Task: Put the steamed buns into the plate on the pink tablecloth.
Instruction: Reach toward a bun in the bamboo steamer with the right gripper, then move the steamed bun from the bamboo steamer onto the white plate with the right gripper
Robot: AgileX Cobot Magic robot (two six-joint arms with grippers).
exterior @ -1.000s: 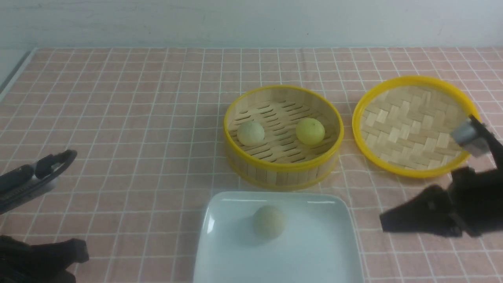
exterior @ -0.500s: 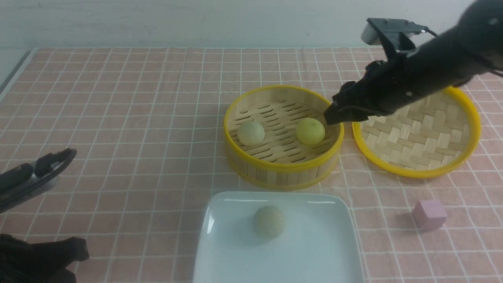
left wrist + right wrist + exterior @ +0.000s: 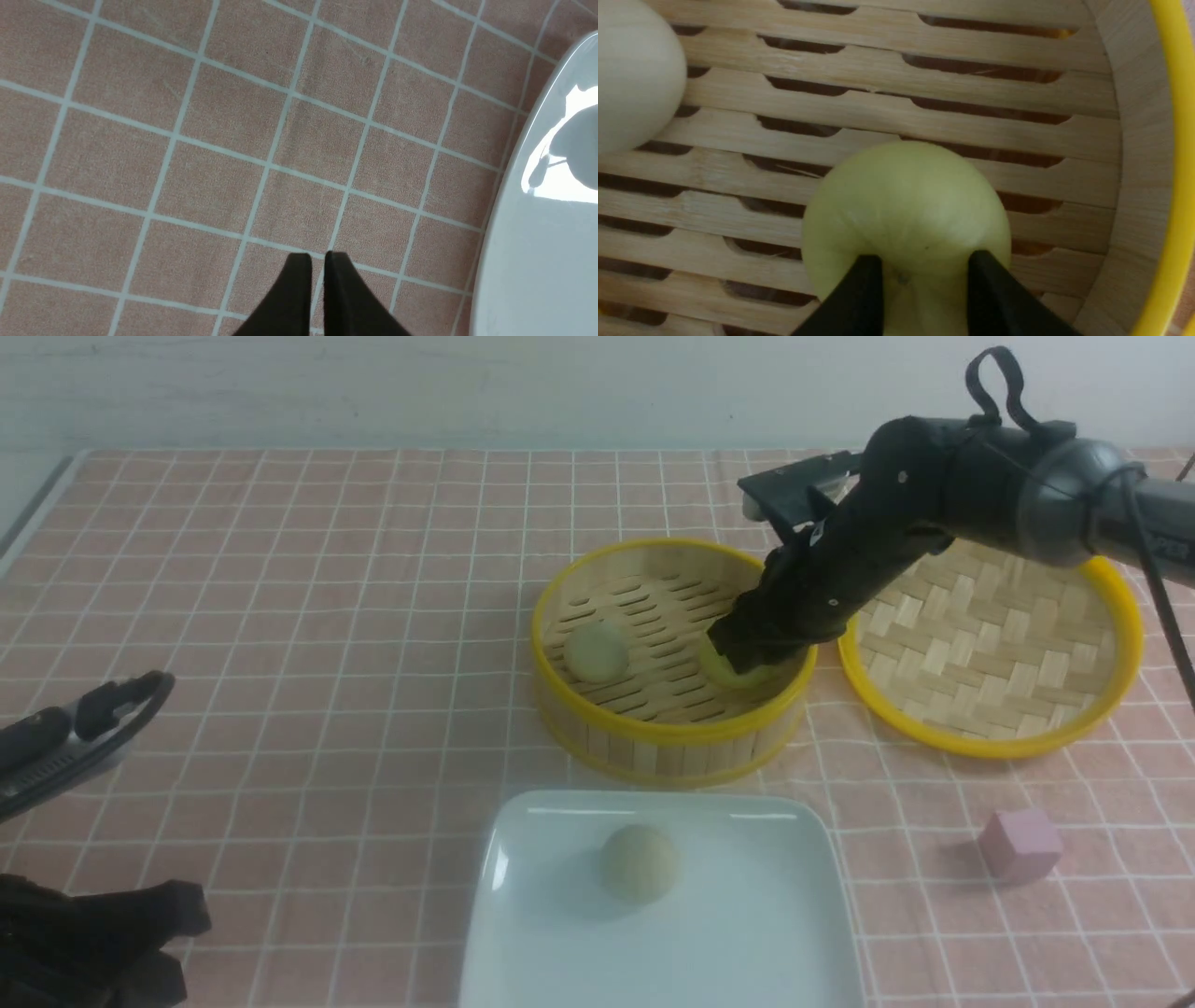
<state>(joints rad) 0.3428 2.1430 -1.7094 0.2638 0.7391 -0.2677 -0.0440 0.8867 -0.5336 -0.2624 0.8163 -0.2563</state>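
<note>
And there you go: a second ago your right gripper (image 3: 924, 261) was high, in front of the lid (image 3: 990, 653); now it's down in the steamer (image 3: 667, 732), right at the yellow-green bun (image 3: 915, 200). Its swing has uncovered the pink cube (image 3: 1020, 846) on the pink tablecloth (image 3: 280, 616). Your left gripper (image 3: 317, 254) has crept a touch forward, tips just a sliver apart, nothing between them.

Right claw's spread, the bun between its tips; whether they're both pressing on it, you can't tell from here. The other bun in the steamer (image 3: 597, 651) sits apart, and the pale bun (image 3: 639, 864) hasn't budged on the plate (image 3: 747, 933).

From the front, your right fingers hide part of the yellow-green bun, and that arm covers the lid's far part. The plate's near edge is cut off, your left arm too. The buns look round, so there's no long axis to read; the yellow-green one's creases run together near your right fingertips.
</note>
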